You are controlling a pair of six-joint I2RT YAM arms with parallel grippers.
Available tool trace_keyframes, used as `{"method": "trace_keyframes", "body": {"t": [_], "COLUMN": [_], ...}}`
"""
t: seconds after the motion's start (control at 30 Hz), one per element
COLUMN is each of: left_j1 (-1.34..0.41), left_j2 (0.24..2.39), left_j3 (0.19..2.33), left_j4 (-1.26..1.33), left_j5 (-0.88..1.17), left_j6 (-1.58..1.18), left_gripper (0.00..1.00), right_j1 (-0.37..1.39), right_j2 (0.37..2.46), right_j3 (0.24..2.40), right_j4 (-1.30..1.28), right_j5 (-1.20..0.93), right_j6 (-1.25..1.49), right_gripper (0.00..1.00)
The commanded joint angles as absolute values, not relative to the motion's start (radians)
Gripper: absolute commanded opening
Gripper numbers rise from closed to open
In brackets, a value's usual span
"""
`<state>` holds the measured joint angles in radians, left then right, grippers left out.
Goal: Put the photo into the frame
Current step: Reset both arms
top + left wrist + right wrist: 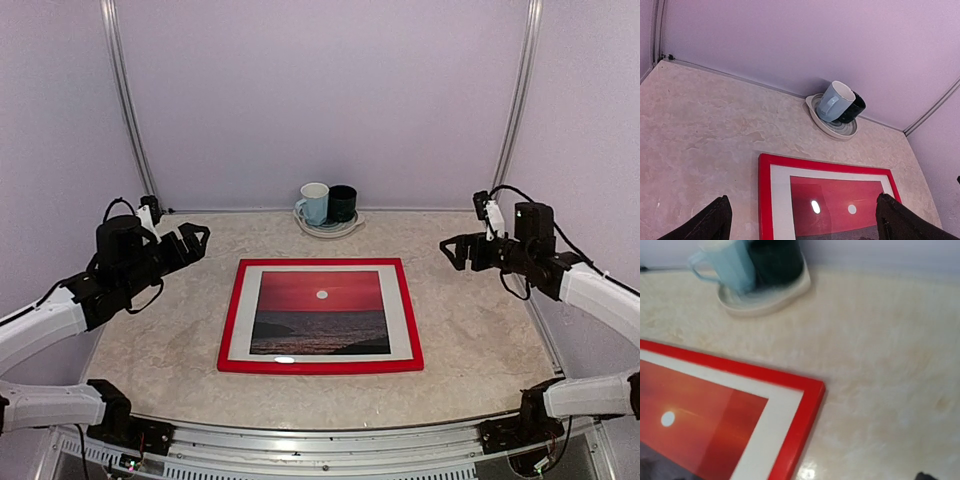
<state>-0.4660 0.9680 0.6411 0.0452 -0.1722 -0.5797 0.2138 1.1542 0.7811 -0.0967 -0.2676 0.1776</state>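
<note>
Backing off high with left claw [200,243] and right claw [450,254] both spread wide and empty, avoiding any nudge to the frame [318,366] or the photo [320,310] inside.

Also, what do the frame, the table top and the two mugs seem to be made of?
The frame: smooth, even red surface, painted wood or plastic, cannot tell which. The table top: beige veined pattern with a slight sheen, stone or stone-look laminate. The blue mug and the dark mug: smooth and shiny, probably glazed ceramic.
</note>
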Motion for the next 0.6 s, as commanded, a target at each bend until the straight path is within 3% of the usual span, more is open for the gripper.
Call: {"method": "trace_keyframes", "body": {"t": [0.0,0.17,0.57], "left_j1": [-0.459,-0.459,-0.306], "left_j2": [0.889,0.799,0.517], "left_j3": [0.639,0.54,0.38], "left_j4": [-0.054,0.019,0.035], "left_j5": [-0.295,-0.299,-0.185], "left_j6": [-0.405,-0.275,-0.153], "left_gripper": [0.99,0.99,0.99], "right_j1": [0.222,0.221,0.141], "right_j2": [0.939,0.787,0.735], "right_j3": [0.605,0.487,0.452], "right_j4": [0.09,0.124,0.068], "right_j5": [-0.19,-0.038,-0.07], "right_j6": [0.009,0.035,0.074], "right_gripper": [0.99,0.99,0.99]}}
